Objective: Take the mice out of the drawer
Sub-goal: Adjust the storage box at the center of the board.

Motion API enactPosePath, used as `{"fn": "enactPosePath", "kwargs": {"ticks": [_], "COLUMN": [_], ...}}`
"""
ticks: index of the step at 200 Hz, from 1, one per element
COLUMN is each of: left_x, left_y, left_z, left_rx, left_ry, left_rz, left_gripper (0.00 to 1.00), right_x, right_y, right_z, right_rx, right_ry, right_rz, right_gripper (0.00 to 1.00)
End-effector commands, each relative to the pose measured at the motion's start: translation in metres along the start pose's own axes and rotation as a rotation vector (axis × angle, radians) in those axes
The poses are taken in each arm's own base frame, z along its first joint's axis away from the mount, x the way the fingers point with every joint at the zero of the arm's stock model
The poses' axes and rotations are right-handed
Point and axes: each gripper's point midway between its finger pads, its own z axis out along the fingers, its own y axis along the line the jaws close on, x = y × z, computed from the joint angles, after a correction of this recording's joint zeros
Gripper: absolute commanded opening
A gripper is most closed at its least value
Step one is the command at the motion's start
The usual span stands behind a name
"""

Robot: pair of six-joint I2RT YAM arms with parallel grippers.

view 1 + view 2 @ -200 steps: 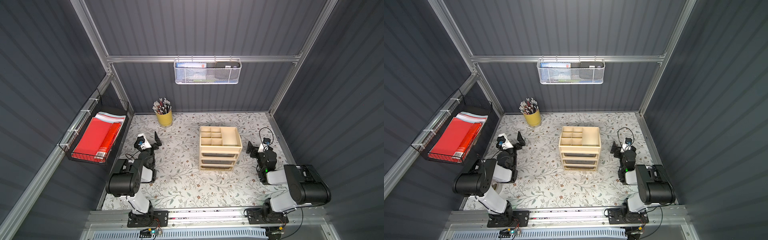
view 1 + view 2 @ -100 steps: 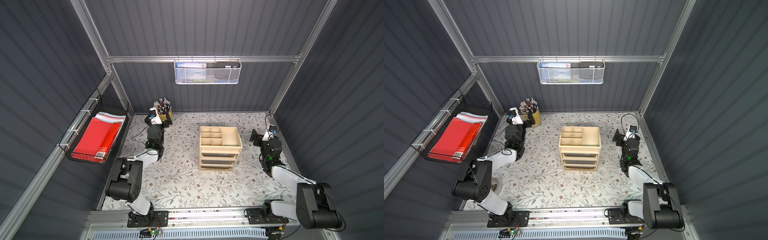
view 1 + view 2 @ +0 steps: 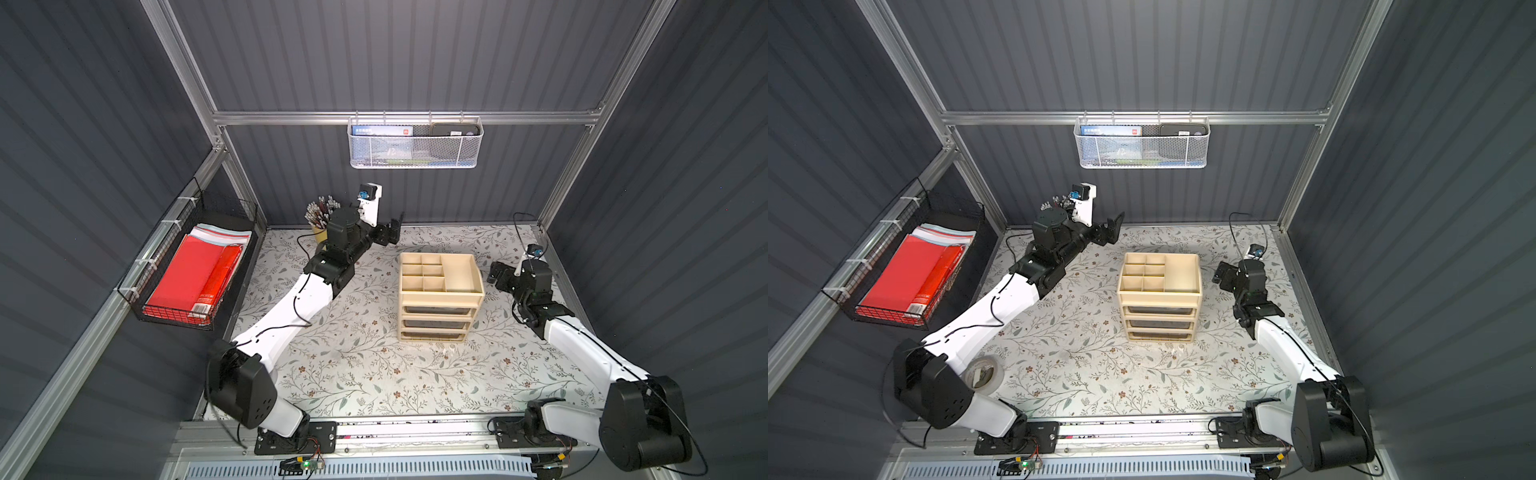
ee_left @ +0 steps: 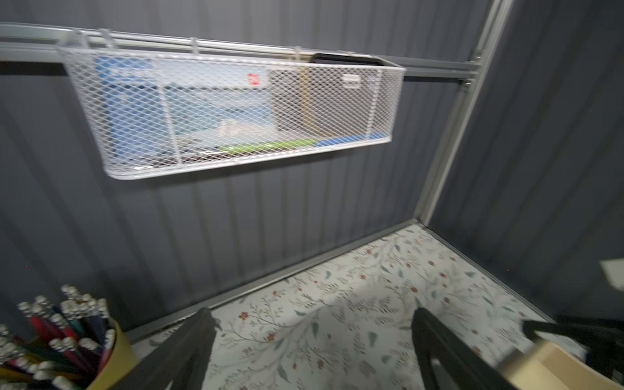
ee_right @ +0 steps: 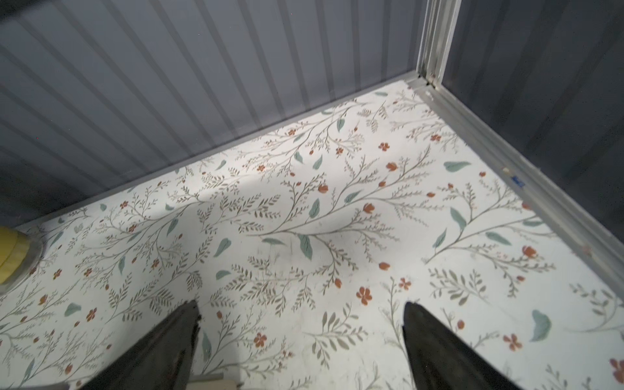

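- left gripper (image 3: 393, 230) raised near the pencils (image 3: 319, 210), jaws spread, empty
- right gripper (image 3: 496, 273) just right of the drawers (image 3: 435, 321), jaws spread, empty
- all three drawers shut

drawer unit (image 3: 440, 299): beige, upright, at the middle of the floral table (image 3: 353, 365)
drawers (image 3: 436, 310): three, all pushed in
mice: hidden

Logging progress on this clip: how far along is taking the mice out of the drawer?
Done: nothing visible. The drawer unit looks fully shut, and the table carries no mice. In hand: nothing; the left gripper and right gripper are open and empty, clear of the unit. Left: open a drawer and lift out the mice, which are hidden.
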Motion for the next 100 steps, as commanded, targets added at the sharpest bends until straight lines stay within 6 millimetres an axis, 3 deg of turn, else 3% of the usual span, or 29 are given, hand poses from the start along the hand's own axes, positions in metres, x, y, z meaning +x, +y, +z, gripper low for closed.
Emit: {"fn": "enactPosePath", "kwargs": {"ticks": [1,37,75,100], "left_x": [-0.002,-0.002,-0.013,0.003], "left_y": [-0.026,-0.043,-0.034,-0.039], "left_z": [-0.036,-0.066,-0.077,-0.065], "left_rx": [0.110,0.155,0.099,0.128], "left_ry": [0.097,0.136,0.093,0.140], "left_rz": [-0.025,-0.058,-0.058,-0.059], "left_gripper": [0.94,0.94,0.99,0.99], "right_x": [0.020,0.029,-0.003,-0.027], "right_y": [-0.003,-0.003,0.012,0.029], "right_z": [-0.007,-0.027,-0.081,-0.112], "right_rx": [0.008,-0.015,-0.047,-0.074], "right_ry": [0.061,0.058,-0.053,-0.059], "right_rz": [0.044,0.072,0.089,0.077], "right_gripper": [0.98,0.98,0.98,0.97]}}
